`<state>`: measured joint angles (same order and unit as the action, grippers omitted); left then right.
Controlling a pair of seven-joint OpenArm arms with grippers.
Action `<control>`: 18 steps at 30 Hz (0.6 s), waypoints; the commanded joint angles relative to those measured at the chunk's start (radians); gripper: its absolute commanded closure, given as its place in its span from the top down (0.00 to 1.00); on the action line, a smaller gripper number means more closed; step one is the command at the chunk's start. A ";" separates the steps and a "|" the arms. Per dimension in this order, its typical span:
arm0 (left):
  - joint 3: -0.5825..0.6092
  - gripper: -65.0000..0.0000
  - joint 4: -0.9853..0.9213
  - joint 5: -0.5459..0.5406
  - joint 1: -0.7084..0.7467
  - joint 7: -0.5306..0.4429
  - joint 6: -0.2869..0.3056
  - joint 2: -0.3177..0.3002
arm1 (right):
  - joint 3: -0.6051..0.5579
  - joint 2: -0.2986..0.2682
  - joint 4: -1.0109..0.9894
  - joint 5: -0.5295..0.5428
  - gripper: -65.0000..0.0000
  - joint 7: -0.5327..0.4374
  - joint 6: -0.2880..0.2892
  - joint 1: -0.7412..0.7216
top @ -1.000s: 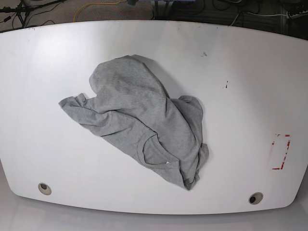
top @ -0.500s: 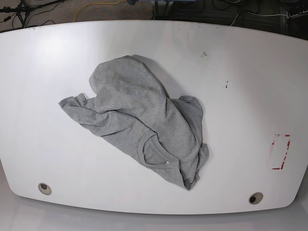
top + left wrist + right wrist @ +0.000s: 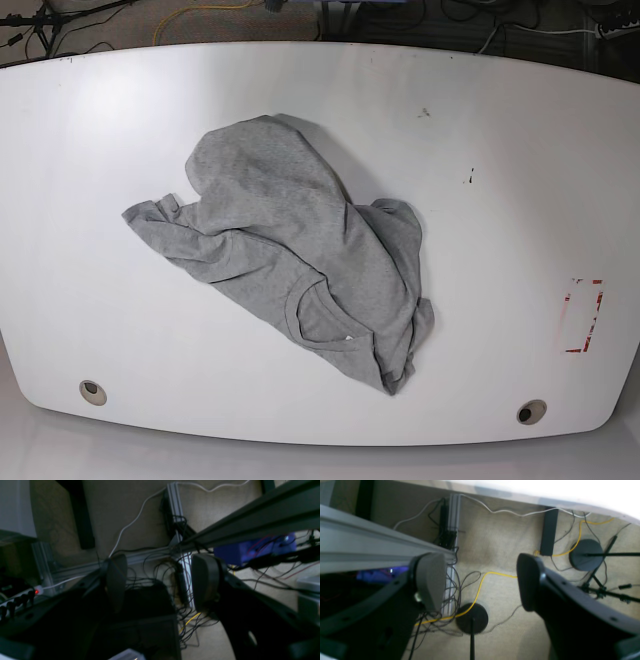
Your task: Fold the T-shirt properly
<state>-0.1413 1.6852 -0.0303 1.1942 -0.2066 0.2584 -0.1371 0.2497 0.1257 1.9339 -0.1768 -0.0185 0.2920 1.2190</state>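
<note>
— Two grippers, left (image 3: 160,582) and right (image 3: 480,580), both open and empty, hanging off the table (image 3: 520,160) over the floor; neither shows in the base view.
— And the shirt (image 3: 290,245)?
— Crumpled mid-table, neckline (image 3: 318,318) toward the near edge. We should flatten it first: pinch opposite edges, lift, spread, then fold.

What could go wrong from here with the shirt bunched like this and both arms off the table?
1. The T-shirt lies crumpled with layers overlapping, so a pinch may catch two layers and fold it crooked.
2. Neither wrist view shows the shirt past the open left end effector and right end effector, so the approach depends on the base view.
</note>
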 commanded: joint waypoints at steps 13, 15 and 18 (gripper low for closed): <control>-0.035 0.57 0.061 -0.019 0.031 -0.006 -0.001 -0.039 | 0.016 -0.001 0.073 0.006 0.65 -0.016 -0.001 0.052; -0.037 0.57 0.070 -0.020 0.033 -0.006 -0.001 -0.040 | 0.015 -0.001 0.077 0.006 0.65 -0.019 -0.001 0.054; -0.041 0.57 0.084 -0.019 0.034 -0.003 0.000 -0.043 | 0.014 -0.002 0.081 0.005 0.65 -0.019 0.001 0.057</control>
<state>-0.1825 1.7451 -0.0456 1.2049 -0.1925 0.2501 -0.1799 0.2619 0.1226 1.9949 -0.1795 -0.0177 0.2920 1.2503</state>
